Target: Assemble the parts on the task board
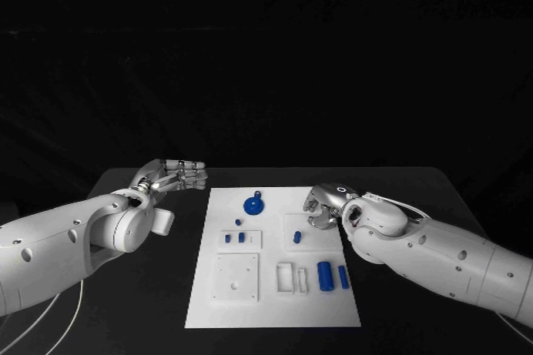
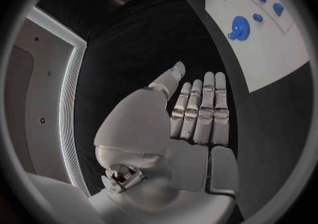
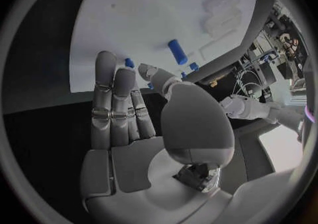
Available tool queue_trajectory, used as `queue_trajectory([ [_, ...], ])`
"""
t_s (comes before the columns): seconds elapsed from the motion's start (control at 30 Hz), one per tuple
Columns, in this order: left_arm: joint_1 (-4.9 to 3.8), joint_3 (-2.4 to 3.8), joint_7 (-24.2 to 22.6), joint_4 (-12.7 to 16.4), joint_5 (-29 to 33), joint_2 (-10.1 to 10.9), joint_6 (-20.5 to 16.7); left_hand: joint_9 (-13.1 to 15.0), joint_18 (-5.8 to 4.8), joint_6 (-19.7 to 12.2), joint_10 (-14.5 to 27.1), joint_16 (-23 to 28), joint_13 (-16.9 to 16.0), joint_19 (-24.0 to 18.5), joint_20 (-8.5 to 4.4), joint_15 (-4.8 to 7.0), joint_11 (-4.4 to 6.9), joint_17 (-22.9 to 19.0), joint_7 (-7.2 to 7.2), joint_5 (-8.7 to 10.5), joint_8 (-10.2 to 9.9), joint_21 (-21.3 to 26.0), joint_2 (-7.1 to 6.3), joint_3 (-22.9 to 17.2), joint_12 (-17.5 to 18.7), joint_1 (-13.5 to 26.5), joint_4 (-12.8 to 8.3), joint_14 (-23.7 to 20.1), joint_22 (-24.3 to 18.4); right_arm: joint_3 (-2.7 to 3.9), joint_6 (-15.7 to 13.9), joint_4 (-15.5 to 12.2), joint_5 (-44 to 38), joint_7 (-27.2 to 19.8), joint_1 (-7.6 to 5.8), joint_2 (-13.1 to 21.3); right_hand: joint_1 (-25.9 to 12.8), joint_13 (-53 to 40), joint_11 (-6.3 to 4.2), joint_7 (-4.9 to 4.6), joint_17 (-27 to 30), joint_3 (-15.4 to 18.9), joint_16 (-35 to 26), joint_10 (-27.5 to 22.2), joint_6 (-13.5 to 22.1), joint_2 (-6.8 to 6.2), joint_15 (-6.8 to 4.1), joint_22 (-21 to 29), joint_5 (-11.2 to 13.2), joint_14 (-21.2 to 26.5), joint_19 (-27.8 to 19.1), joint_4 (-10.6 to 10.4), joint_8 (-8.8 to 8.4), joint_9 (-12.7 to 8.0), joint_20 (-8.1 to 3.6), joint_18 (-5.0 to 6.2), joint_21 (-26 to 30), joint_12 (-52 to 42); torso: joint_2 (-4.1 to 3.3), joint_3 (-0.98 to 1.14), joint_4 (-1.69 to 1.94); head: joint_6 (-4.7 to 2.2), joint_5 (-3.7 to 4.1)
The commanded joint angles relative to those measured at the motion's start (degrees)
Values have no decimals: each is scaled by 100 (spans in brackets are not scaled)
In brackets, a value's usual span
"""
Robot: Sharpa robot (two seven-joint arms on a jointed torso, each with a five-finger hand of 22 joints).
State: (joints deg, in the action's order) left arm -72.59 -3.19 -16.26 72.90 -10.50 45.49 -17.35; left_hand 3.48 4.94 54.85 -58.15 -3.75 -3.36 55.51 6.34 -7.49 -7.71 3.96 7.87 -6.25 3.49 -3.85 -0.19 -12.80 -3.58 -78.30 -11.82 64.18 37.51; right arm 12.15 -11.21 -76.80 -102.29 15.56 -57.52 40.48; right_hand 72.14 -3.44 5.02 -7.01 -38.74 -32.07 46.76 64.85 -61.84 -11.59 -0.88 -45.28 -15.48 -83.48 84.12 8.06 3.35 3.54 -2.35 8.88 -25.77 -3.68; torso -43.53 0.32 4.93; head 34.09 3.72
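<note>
Blue gear (image 1: 253,206) looked light, stiff plastic; I'd pinch its rim. Both hands (image 1: 178,175) (image 1: 323,206) spread, holding nothing.

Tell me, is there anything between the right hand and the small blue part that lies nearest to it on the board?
Nothing visible stands in the way. The right hand hovers open at the task board's right edge, and bare white board separates it from the small blue part. It holds nothing.

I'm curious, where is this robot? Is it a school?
Probably a robot test lab: a black table, a white task board with blue parts, and equipment clutter at the right wrist view's edge.
</note>
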Motion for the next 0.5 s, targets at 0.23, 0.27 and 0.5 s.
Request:
queue_trajectory([
  [0.23,-16,7,-193,-30,344,12,70,2,94,74,78,11,2,38,40,-38,-85,6,40,11,16,-6,77,215,-10,-59,-3,-111,-333,-58,323,51,-434,258,41,-49,-6,7,-25,10,103,-141,74,139,-100,-75,-25,32,51,64,204,-38,23,8,-1,43,-34,29,-6,9,4,17,-2],
  [0.27,-16,7,-195,-32,346,13,72,5,95,81,76,19,3,47,48,-45,-98,5,41,9,23,-9,92,243,-5,-67,-8,-127,-446,-60,335,57,-430,255,43,-52,-8,6,-28,10,108,-151,77,155,-113,-71,-28,33,52,65,205,-38,24,8,-3,42,-34,28,-3,9,9,18,-2],
  [0.5,-16,7,-191,-63,351,24,99,7,91,111,55,13,2,113,36,-32,-144,13,50,9,25,-34,120,289,-10,-64,-18,-67,-715,-78,341,104,-416,235,71,-83,-13,6,-70,40,146,-278,97,316,-235,-25,-48,37,122,74,200,-34,25,11,-22,16,-43,29,-8,21,-2,31,-6],
])
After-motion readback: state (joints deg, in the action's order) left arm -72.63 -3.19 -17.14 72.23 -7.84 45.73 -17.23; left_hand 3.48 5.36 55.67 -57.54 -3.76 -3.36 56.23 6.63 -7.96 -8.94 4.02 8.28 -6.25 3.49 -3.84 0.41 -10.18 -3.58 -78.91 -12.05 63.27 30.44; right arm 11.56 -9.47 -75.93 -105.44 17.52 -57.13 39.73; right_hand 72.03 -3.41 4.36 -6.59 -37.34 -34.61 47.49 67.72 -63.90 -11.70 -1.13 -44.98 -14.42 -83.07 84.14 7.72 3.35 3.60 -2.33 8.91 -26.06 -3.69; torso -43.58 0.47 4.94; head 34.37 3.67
